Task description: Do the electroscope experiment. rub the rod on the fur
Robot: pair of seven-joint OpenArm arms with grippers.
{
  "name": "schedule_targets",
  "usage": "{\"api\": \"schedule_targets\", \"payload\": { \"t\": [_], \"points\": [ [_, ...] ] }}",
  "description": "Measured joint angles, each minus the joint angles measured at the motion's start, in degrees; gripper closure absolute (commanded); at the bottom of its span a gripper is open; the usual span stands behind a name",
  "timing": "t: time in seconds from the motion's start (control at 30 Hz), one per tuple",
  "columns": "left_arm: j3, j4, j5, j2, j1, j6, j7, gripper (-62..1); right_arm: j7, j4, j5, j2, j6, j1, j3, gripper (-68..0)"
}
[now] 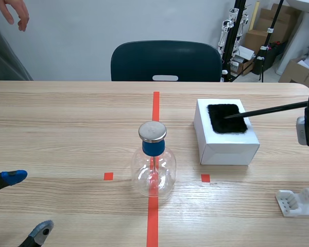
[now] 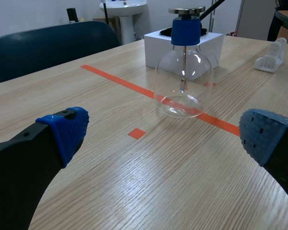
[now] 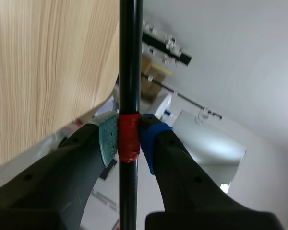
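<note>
A black rod [image 1: 268,110] slants in from the right, its tip resting on the black fur [image 1: 226,118] that lies on top of a white box [image 1: 225,139]. My right gripper [image 3: 128,139] is shut on the rod [image 3: 130,57] at its red tape band; the arm sits at the scene's right edge. The glass electroscope flask [image 1: 153,165] with blue collar and metal disc stands on the red centre line. It appears ahead of my left gripper [image 2: 163,132], which is open low at the table's near left with nothing between its blue pads.
A white plastic holder [image 1: 298,201] lies at the near right. A dark chair [image 1: 166,60] stands behind the far table edge. A person's hand [image 1: 15,11] hangs at the far left. Boxes and stands fill the back right.
</note>
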Motion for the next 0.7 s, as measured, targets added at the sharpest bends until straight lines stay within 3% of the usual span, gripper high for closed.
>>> {"api": "schedule_targets", "payload": {
  "t": [0.13,0.33,0.5,0.7],
  "points": [
    [0.0,0.0,0.0,0.0,0.0,0.0,0.0,-62.3,2.8,-1.3,0.3,0.0,-0.3,0.0,0.0,-0.2],
    [0.0,0.0,0.0,0.0,0.0,0.0,0.0,-62.3,13.2,-1.3,0.3,0.0,-0.5,0.0,0.0,-0.2],
    [0.0,0.0,0.0,0.0,0.0,0.0,0.0,-62.3,6.0,-1.4,2.1,0.2,0.6,-0.3,0.0,-0.2],
    [0.0,0.0,0.0,0.0,0.0,0.0,0.0,-62.3,6.5,-2.2,2.4,0.4,0.3,-0.8,0.0,-0.2]
  ]
}}
